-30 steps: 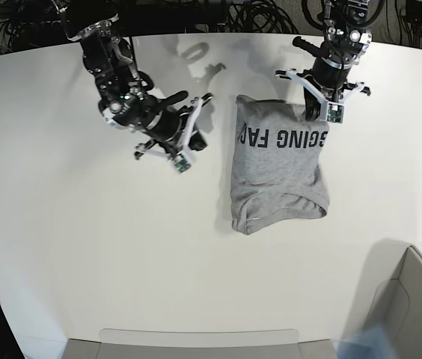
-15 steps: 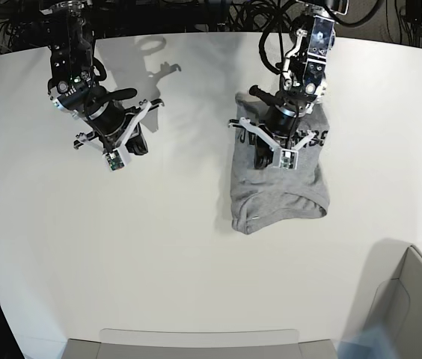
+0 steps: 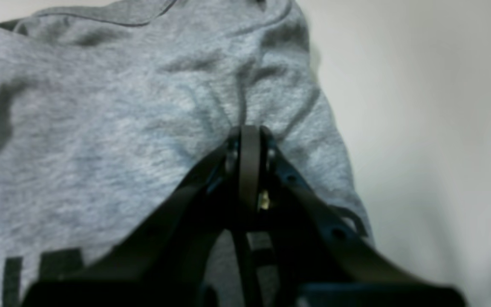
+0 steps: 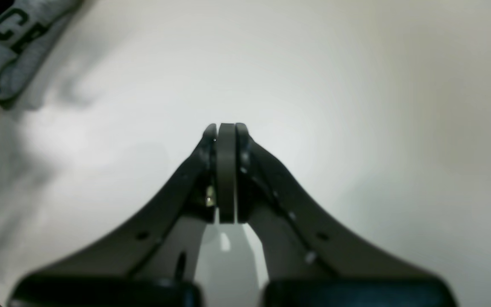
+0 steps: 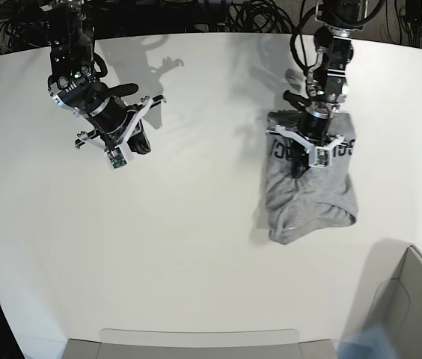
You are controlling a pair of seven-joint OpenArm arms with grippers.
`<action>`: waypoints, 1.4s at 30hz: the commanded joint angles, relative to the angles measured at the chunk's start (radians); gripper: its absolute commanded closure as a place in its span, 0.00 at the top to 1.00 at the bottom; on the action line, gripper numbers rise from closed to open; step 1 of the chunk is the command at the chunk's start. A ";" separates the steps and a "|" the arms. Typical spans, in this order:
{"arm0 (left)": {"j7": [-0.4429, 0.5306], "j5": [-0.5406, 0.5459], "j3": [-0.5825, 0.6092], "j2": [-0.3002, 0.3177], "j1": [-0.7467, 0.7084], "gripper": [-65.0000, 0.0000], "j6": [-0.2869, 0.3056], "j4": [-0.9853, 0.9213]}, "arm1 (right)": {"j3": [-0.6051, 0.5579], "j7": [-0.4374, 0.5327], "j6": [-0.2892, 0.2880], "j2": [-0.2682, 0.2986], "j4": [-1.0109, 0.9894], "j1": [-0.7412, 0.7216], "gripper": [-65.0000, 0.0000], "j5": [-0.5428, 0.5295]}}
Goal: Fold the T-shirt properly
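Since the earlier base frames we log the T-shirt [image 5: 312,187] dragged toward the table's [image 5: 196,247] right side, folded, lettering under the left gripper [image 5: 298,166]. Left wrist view alone shows us that gripper's fingers shut against grey cloth [image 3: 143,111]. Right gripper [image 4: 226,132]: fingers pressed together, empty, well apart from the shirt.

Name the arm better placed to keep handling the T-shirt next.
Left. The left gripper sits shut on the T-shirt, pressing on its fabric, while the right gripper hangs shut over bare table, well aside.
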State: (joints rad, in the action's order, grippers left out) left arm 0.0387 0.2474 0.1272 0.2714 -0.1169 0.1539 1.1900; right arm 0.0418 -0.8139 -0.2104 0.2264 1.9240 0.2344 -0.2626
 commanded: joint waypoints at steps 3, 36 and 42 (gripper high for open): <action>-0.104 -0.016 -0.013 0.081 -0.019 0.00 -0.052 -0.025 | 0.003 0.023 -0.002 0.005 0.019 -0.013 0.01 -0.007; -0.316 -0.018 -0.271 0.027 -0.473 0.00 -0.050 0.838 | 0.100 0.132 -0.004 0.035 0.148 0.254 0.01 -0.007; -0.374 -0.016 -0.294 0.009 -0.702 0.00 -0.050 0.856 | 0.114 0.293 -0.002 0.095 0.150 0.534 0.01 -0.011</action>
State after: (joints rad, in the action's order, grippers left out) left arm -0.3580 0.2352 -0.1535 0.2760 -0.7982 0.1127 2.0289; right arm 0.1501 -0.5468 -0.2070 0.3130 2.0537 0.7673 -0.2634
